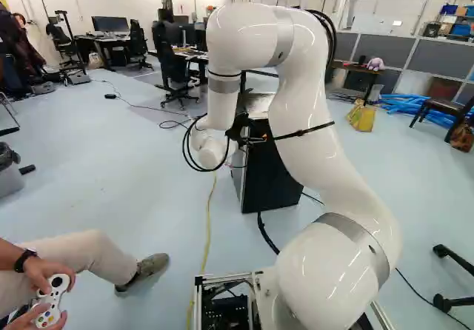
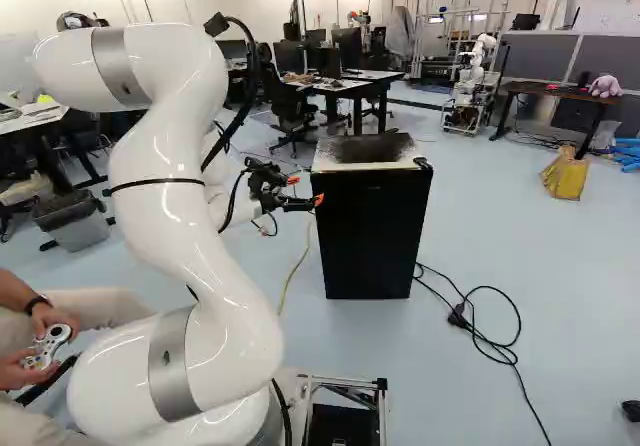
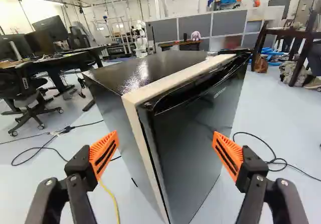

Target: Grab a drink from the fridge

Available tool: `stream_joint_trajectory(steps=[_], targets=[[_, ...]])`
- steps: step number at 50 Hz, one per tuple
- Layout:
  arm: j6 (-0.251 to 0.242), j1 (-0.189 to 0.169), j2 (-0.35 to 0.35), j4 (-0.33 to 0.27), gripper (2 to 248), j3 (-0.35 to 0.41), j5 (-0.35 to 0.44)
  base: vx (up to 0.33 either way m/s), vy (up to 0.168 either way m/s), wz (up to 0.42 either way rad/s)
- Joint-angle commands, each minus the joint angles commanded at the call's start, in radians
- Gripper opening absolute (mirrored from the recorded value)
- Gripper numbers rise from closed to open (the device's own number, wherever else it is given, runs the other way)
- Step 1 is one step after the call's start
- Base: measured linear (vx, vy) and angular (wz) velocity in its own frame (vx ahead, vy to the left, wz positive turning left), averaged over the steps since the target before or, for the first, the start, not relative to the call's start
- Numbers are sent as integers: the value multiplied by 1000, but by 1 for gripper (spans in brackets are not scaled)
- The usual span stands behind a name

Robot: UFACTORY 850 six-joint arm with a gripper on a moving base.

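Observation:
In the right base view my gripper (image 2: 305, 191) hangs at the left side of the black fridge (image 2: 368, 234), near its upper part. The wrist view shows the gripper (image 3: 165, 152) open, its orange pads wide apart and nothing gripped. Ahead of and between the fingers stands the fridge (image 3: 195, 133), seen from a front corner, with its door closed and a pale strip between door and body. The recessed dark edge at the door's top (image 3: 200, 86) faces me. No drink is visible.
A black cable (image 2: 490, 341) lies on the floor beside the fridge, and a yellow cable (image 1: 208, 230) runs left of it. A seated person's leg (image 1: 89, 256) reaches in at the left. Another robot (image 2: 475, 76) stands far back.

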Motion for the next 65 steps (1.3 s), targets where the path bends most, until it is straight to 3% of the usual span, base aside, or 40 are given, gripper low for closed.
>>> stream_joint_trajectory(steps=[65], targets=[[0, -37, -26, 2, 247, -45, 0, 0, 0, 0]])
